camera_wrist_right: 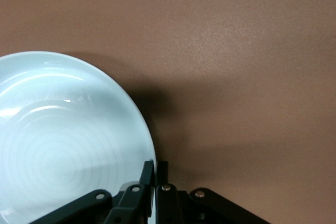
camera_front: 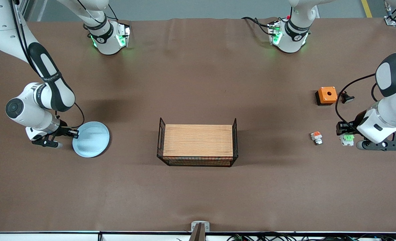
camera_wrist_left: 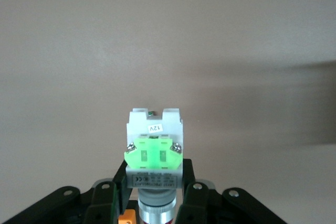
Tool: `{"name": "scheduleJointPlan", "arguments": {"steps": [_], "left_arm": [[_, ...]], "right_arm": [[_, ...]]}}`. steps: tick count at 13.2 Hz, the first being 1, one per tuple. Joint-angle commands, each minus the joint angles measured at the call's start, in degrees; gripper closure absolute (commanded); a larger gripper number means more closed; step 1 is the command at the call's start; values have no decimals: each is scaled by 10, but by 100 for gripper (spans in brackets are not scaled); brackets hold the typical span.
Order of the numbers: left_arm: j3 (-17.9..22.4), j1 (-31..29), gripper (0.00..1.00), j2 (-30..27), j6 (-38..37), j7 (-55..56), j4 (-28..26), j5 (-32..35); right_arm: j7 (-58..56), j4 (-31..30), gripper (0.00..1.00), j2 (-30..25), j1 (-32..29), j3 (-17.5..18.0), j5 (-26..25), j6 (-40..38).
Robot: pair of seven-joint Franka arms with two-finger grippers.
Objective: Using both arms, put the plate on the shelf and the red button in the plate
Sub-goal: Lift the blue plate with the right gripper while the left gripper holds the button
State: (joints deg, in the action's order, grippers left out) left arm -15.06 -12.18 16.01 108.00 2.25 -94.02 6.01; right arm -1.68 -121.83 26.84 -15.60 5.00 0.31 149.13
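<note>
The pale blue-white plate [camera_front: 91,139] lies on the brown table toward the right arm's end. My right gripper [camera_front: 74,133] is shut on its rim, one finger inside the edge and one outside; the right wrist view shows the plate [camera_wrist_right: 63,145] pinched in the right gripper [camera_wrist_right: 155,169]. Toward the left arm's end, my left gripper [camera_front: 346,134] is shut on the red button [camera_front: 346,139], high above the table. In the left wrist view the red button [camera_wrist_left: 153,156] shows its green block and white top, clamped in the left gripper [camera_wrist_left: 155,192]. Its red cap is mostly hidden.
A black wire basket [camera_front: 198,162] with a wooden board [camera_front: 198,140] on top stands mid-table. Beside the left gripper lies a small unit with an orange block [camera_front: 316,137]. Farther from the camera sit an orange box [camera_front: 326,95] and a small black piece [camera_front: 346,98].
</note>
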Motion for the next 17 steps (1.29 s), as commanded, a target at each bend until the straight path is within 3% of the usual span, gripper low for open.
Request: {"name": "scheduleJointPlan", "arguments": {"steps": [1,5,10,14,17], "left_arm": [[-14,-2,100,-5,-16,14,8,1],[-31,-3,100,-9,-24,42,7,1],[-44,-2,100,-8,-50,72,7,1],[-59,-2,100,-9,-52,110,7,1],[-60,-1,100,-9,-53,115,6,1]], "right_arm": [[0,4,99,-37,18,6,8,-51],[4,36,99,-101,40,6,7,-194],[57,33,99,-243,65,6,9,-388],[186,34,99,-363,128,6,35,-537],[367,41,99,-426,225,8,48,-606]]}}
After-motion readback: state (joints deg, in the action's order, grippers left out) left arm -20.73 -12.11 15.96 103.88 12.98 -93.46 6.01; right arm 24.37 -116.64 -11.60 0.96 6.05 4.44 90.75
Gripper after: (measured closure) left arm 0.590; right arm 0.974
